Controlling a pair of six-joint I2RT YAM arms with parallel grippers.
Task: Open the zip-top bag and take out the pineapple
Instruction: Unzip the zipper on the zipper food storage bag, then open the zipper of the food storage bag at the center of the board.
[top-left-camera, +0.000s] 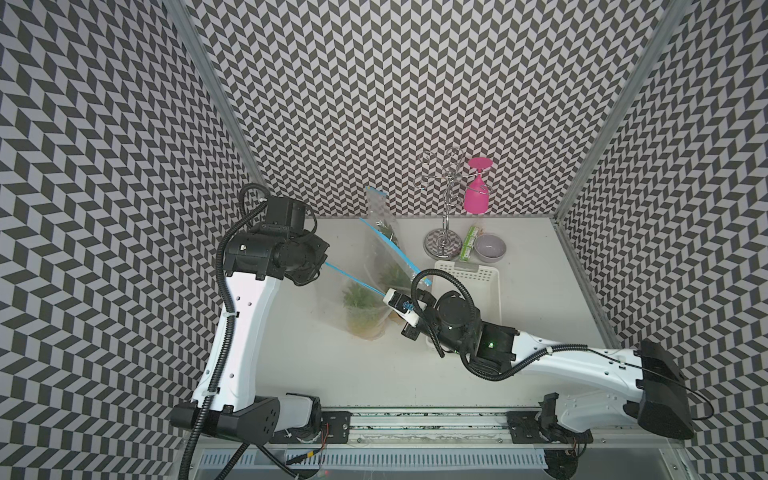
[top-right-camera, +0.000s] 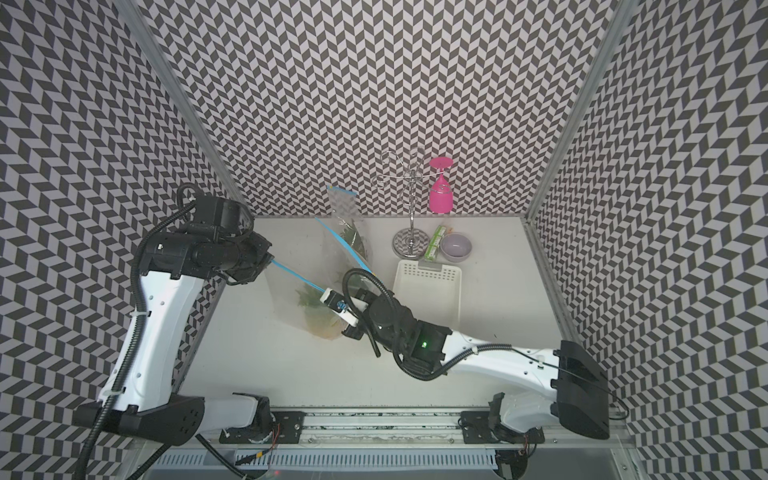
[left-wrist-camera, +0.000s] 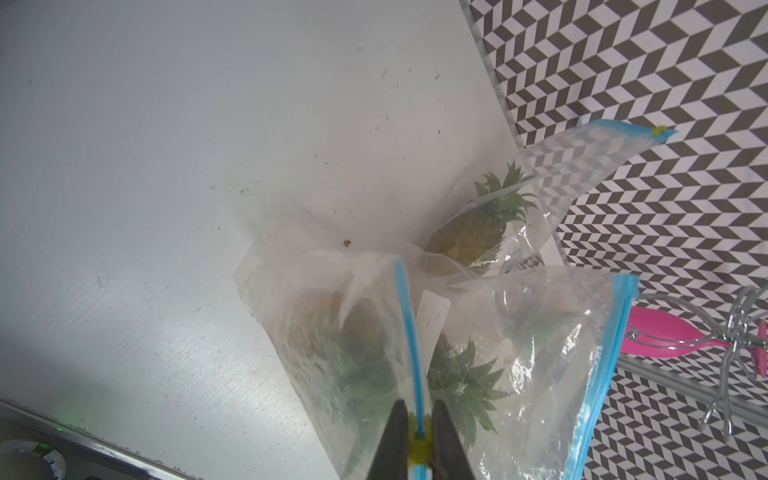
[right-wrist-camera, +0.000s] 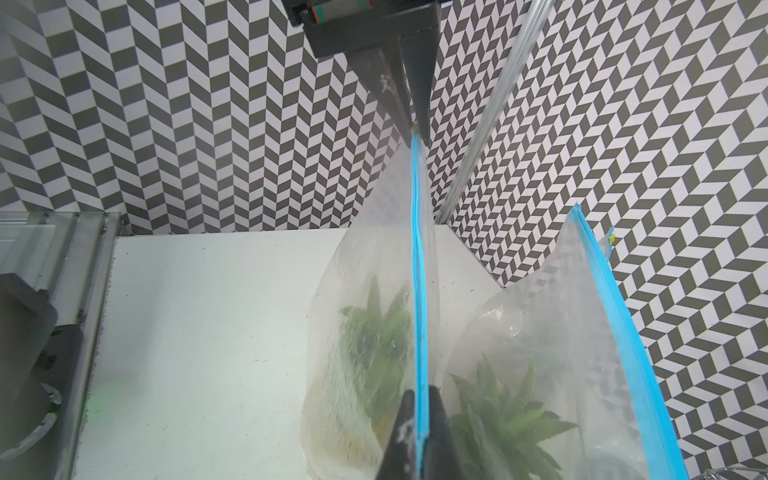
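The left tool (left-wrist-camera: 417, 411) is pinching the yellow slider (left-wrist-camera: 417, 446) and the right tool (right-wrist-camera: 422, 399) is clamping the blue zip strip (right-wrist-camera: 419, 266), stretching taut the zip-top bag (top-left-camera: 353, 305) standing on the tabletop (top-left-camera: 332, 374) with the pineapple (top-left-camera: 363, 322) inside; a slipping pinch is probably risking the bag sagging unopened.

Left arm rears up from the worktop's front-left corner, elbow high, wrist folded over toward the middle, left gripper (left-wrist-camera: 419, 415) pinched tight on one end of the zip-top bag (left-wrist-camera: 332, 332) seal. Right arm stretches low from the front-right corner, right gripper (right-wrist-camera: 420, 399) clamped on the seal's other end; its fingertips seem hidden in both top views.
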